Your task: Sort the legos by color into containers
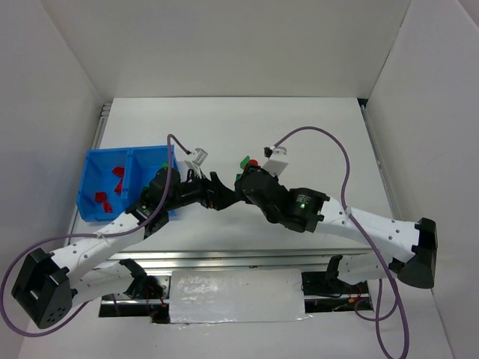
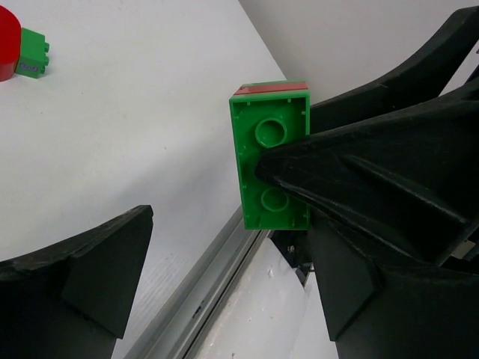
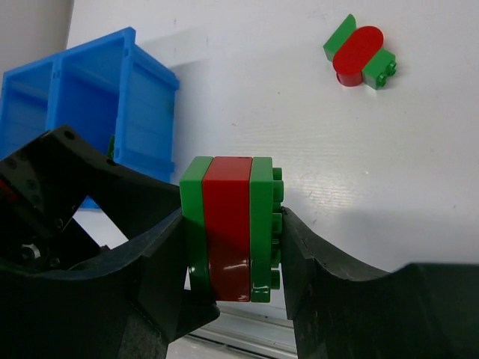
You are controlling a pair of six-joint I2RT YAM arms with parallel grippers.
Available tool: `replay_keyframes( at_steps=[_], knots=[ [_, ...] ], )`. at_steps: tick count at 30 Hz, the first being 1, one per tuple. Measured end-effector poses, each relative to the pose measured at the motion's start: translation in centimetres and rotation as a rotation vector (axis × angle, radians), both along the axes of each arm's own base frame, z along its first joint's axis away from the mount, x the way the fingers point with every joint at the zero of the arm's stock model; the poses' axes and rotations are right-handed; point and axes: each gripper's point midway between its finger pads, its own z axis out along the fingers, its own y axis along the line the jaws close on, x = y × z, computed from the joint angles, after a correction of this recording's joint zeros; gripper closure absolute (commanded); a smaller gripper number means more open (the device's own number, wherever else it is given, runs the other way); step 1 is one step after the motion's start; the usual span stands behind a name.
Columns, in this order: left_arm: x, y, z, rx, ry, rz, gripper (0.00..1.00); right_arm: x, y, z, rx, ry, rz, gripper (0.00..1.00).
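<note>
My right gripper is shut on a joined lego stack, green-red-green, held above the table near its front edge. The left wrist view shows that stack's green underside, with a right finger pressed on it. My left gripper is open wide just beside the stack, not touching it. From above, the two grippers meet tip to tip and hide the stack. The blue bin stands at the left; several red legos lie in its left compartment.
A loose red-and-green lego cluster lies on the white table beyond the grippers, also visible from above. The table's metal front rail runs just below the grippers. White walls enclose the table on three sides.
</note>
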Motion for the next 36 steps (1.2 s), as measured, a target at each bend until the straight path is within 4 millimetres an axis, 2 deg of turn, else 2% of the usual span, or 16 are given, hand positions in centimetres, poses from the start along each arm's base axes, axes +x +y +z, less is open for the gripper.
replay_keyframes(
  at_steps=[3, 6, 12, 17, 22, 28, 31, 32, 35, 36],
  knots=[
    [0.1, -0.4, 0.1, -0.011, -0.002, -0.007, 0.09, 0.0, 0.0, 0.2, -0.001, -0.011, -0.008, 0.98],
    [0.1, -0.7, 0.1, -0.025, 0.005, -0.017, 0.10, 0.2, -0.1, 0.4, -0.003, -0.020, -0.017, 0.98],
    [0.1, -1.0, 0.7, -0.055, 0.007, -0.024, 0.25, 0.6, 0.6, 1.1, 0.007, -0.038, -0.033, 0.98],
    [-0.1, -0.7, 0.9, -0.091, 0.000, -0.004, 0.25, 0.5, 1.3, 1.1, 0.035, -0.036, -0.044, 1.00],
    [-0.2, 0.1, 1.2, -0.125, -0.012, 0.036, 0.17, 0.3, 2.4, 1.3, 0.119, -0.022, -0.061, 1.00],
    [-0.3, 0.3, 2.0, -0.178, -0.043, 0.048, 0.23, 0.3, 3.5, 1.7, 0.266, -0.010, -0.113, 1.00],
    [-0.5, 0.4, 2.0, -0.195, -0.049, 0.051, 0.36, -0.1, 4.2, 1.8, 0.308, 0.001, -0.120, 1.00],
    [-0.6, 0.4, 2.1, -0.203, -0.048, 0.052, 0.44, -0.3, 4.4, 1.7, 0.317, 0.003, -0.122, 1.00],
    [-0.8, 0.7, 2.4, -0.213, -0.063, 0.061, 0.59, -0.4, 4.7, 1.8, 0.327, -0.002, -0.128, 1.00],
    [-0.7, 0.9, 2.4, -0.210, -0.070, 0.070, 0.59, -0.5, 4.8, 1.7, 0.328, -0.003, -0.127, 1.00]
  ],
)
